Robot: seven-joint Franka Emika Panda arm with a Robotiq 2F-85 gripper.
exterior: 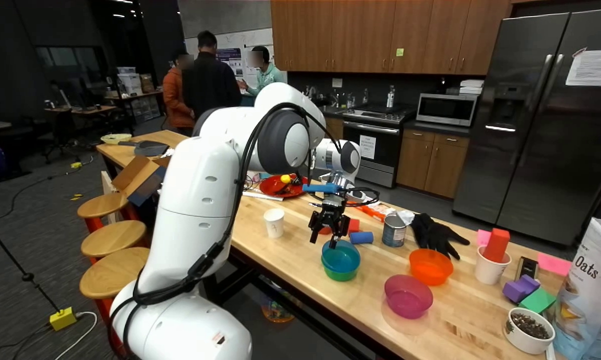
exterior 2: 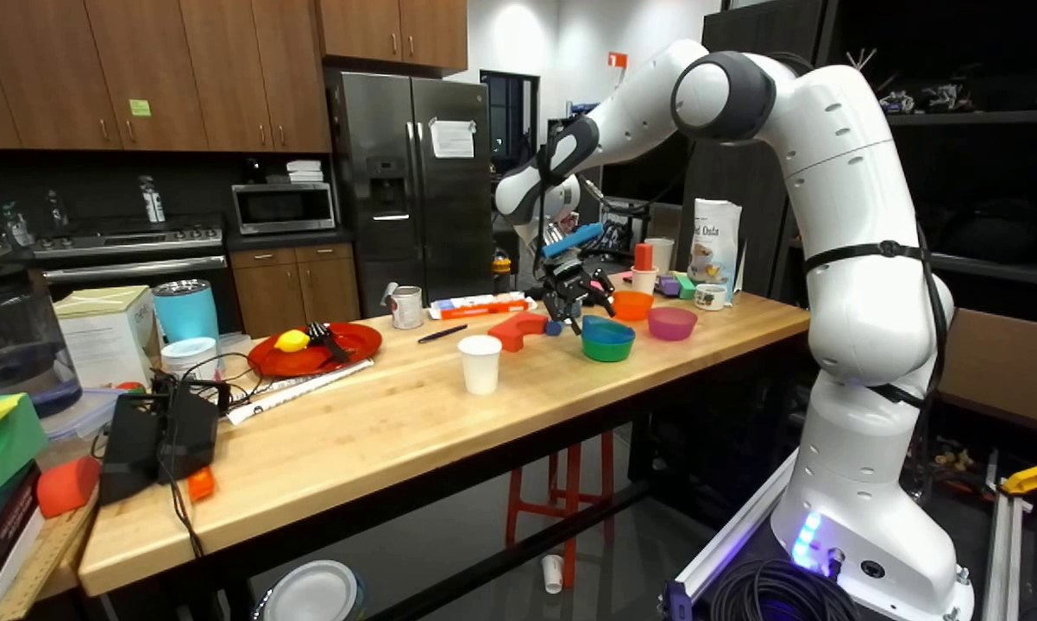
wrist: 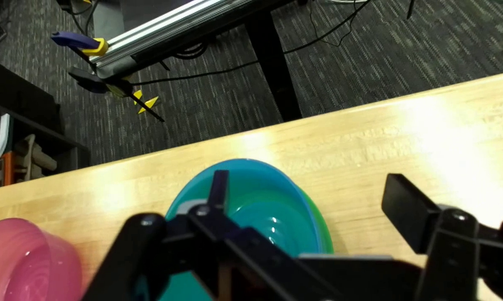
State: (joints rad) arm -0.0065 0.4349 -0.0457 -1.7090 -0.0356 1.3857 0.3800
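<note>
My gripper (exterior: 323, 242) is open and empty just above a blue bowl (exterior: 340, 254), which sits nested in a green bowl (exterior: 340, 275). The gripper also shows in an exterior view (exterior 2: 593, 320) and in the wrist view (wrist: 308, 188). In the wrist view one finger lies over the inside of the blue bowl (wrist: 276, 225); the other is past the rims, over the bare wood. I cannot tell whether a finger touches the bowl. The green bowl (wrist: 324, 230) shows as a thin edge there. A pink bowl (exterior: 408, 296) and an orange bowl (exterior: 431, 267) stand nearby.
Near the gripper are a blue cylinder (exterior: 362, 237), a red arch block (exterior 2: 517, 329), a white paper cup (exterior: 274, 223) and a can (exterior: 394, 232). A black glove (exterior: 433, 235), a cup with a red block (exterior: 490, 270) and an oats bag (exterior: 583, 295) stand farther along the table.
</note>
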